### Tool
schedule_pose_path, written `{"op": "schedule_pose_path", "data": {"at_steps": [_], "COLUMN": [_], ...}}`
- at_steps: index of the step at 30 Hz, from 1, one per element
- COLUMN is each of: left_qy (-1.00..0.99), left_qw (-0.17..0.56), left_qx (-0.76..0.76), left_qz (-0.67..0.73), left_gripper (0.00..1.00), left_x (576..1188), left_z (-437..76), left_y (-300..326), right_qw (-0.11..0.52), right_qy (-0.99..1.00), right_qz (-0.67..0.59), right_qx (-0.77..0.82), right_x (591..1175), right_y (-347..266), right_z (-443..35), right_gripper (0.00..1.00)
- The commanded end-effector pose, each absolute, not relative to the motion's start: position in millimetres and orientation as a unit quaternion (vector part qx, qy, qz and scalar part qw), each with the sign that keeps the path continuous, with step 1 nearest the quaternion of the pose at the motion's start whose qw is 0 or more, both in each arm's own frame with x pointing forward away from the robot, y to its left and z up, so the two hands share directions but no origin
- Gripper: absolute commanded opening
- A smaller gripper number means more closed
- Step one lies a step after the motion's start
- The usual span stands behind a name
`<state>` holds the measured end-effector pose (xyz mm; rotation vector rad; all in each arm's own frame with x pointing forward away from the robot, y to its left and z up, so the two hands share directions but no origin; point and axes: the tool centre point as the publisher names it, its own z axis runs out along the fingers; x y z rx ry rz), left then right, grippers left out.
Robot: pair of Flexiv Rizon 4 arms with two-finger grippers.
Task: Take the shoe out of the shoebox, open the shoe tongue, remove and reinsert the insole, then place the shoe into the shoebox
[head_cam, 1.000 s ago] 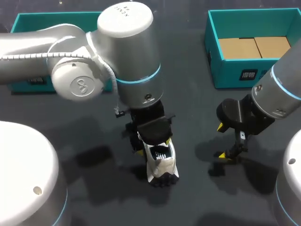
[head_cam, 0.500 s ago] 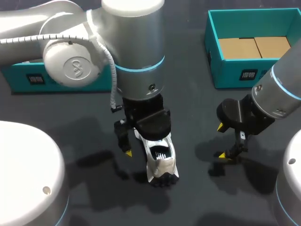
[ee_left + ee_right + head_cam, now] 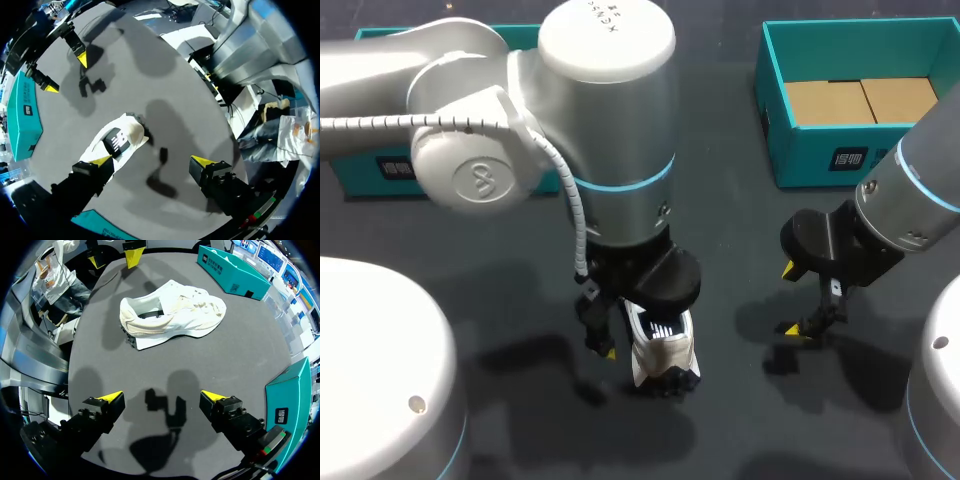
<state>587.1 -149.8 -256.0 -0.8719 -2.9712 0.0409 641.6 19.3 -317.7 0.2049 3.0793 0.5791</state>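
The white shoe (image 3: 665, 355) is set on the dark bench (image 3: 740, 230), well apart from the teal shoebox (image 3: 800, 150). The left tool (image 3: 152, 160) is held spread over it, with one fingertip just beside the shoe and nothing gripped. The right tool (image 3: 161, 396) is likewise spread and is held near the shoe.

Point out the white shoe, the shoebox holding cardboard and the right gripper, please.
white shoe (image 3: 175, 315): right wrist view, on its side upper.
shoebox holding cardboard (image 3: 800, 155): head view, on its front wall.
right gripper (image 3: 161, 397): right wrist view, midway between its yellow tips.
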Motion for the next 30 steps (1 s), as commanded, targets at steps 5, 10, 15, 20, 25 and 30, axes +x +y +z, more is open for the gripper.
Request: {"op": "schedule_pose_path", "data": {"at_steps": [5, 10, 15, 20, 25, 30], "left_qy": [-0.994, -0.993, -0.993, -0.995, -0.996, -0.998], "left_qw": [-0.004, -0.012, -0.012, -0.019, -0.047, -0.039], "left_qx": [-0.087, -0.078, -0.078, -0.059, -0.031, -0.011], "left_qz": [-0.064, -0.083, -0.083, -0.075, -0.067, -0.053], "left_gripper": [1.00, 1.00, 1.00, 1.00, 1.00, 1.00], "left_x": [582.8, 581.4, 581.4, 579.3, 576.5, 580.4], "left_z": [-259.5, -259.0, -259.0, -269.9, -284.7, -299.0], "left_y": [-159.5, -158.9, -158.9, -163.9, -171.2, -176.6], "right_qw": [0.003, 0.003, 0.003, 0.003, 0.003, 0.003], "right_qy": [0.981, 0.981, 0.981, 0.981, 0.981, 0.981], "right_qz": [0.184, 0.184, 0.184, 0.184, 0.184, 0.184], "right_qx": [0.066, 0.066, 0.066, 0.066, 0.066, 0.066], "right_x": [639.7, 639.7, 639.7, 639.7, 639.7, 639.7], "right_y": [19.1, 19.1, 19.1, 19.1, 19.1, 19.1], "right_z": [-317.9, -317.9, -317.9, -317.9, -317.9, -317.9], "right_gripper": [1.00, 1.00, 1.00, 1.00, 1.00, 1.00]}}
